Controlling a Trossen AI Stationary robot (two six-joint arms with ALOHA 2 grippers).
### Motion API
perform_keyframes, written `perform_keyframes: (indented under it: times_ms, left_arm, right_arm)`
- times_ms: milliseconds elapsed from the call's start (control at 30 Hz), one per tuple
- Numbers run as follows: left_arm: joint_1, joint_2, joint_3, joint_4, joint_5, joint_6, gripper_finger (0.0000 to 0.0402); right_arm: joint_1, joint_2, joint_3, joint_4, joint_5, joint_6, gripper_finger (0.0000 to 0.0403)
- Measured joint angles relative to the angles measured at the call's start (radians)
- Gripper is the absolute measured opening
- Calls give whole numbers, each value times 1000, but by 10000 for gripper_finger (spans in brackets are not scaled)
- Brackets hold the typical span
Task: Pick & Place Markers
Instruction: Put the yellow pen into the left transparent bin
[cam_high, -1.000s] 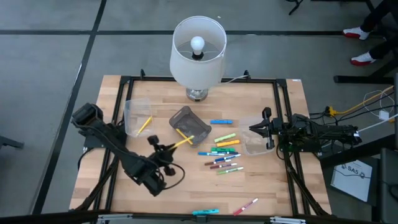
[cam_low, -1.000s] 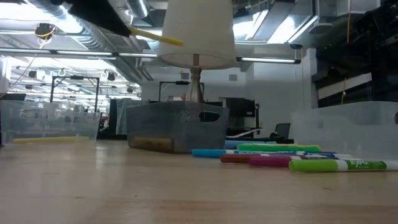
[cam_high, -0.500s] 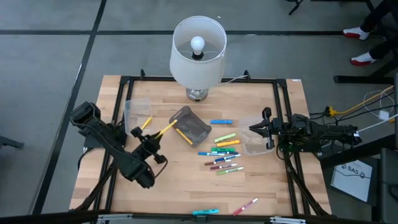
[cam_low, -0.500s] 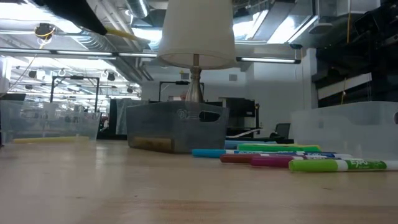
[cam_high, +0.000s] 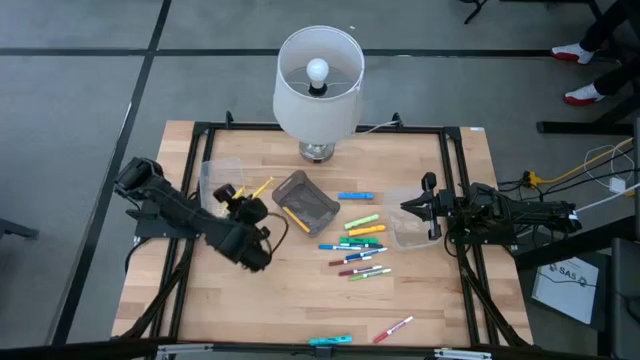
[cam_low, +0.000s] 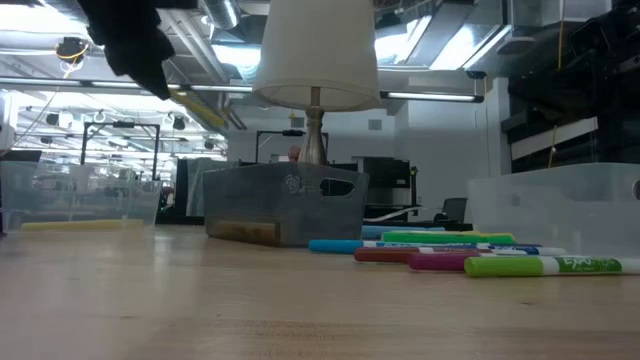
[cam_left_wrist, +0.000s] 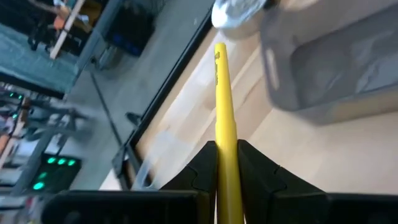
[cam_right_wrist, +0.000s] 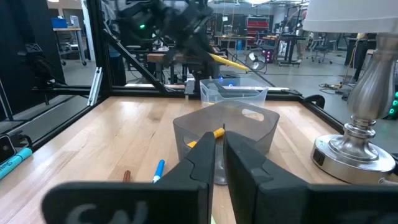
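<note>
Left claw (cam_high: 243, 195) pinches a yellow marker (cam_high: 261, 187) (held aloft) beside the clear bin (cam_high: 212, 172); right claw (cam_high: 428, 208) pressed together, waiting at the right.

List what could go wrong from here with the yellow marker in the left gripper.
1. The left gripper pinches the yellow marker near one end, so its long free end could swing or slip out when released.
2. It hangs between the clear bin and the grey bin; a drop here could land on bare table.
3. The lamp stands close behind, so a wide swing might clip it.
</note>
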Motion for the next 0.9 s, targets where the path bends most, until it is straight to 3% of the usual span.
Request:
perform_keyframes:
  times_ms: [233, 533, 733, 900]
  left_arm:
    - [105, -133, 0, 0, 53, 147, 34]
    - [202, -297, 0, 0, 100, 203, 34]
    - [325, -320, 0, 1, 286, 311, 35]
    - [437, -321, 0, 0, 350, 400, 34]
  right_arm:
    - [0, 0, 0, 0, 0, 0, 35]
    - [0, 0, 0, 0, 0, 0, 35]
    - [0, 0, 0, 0, 0, 0, 35]
    - [0, 0, 0, 0, 0, 0, 35]
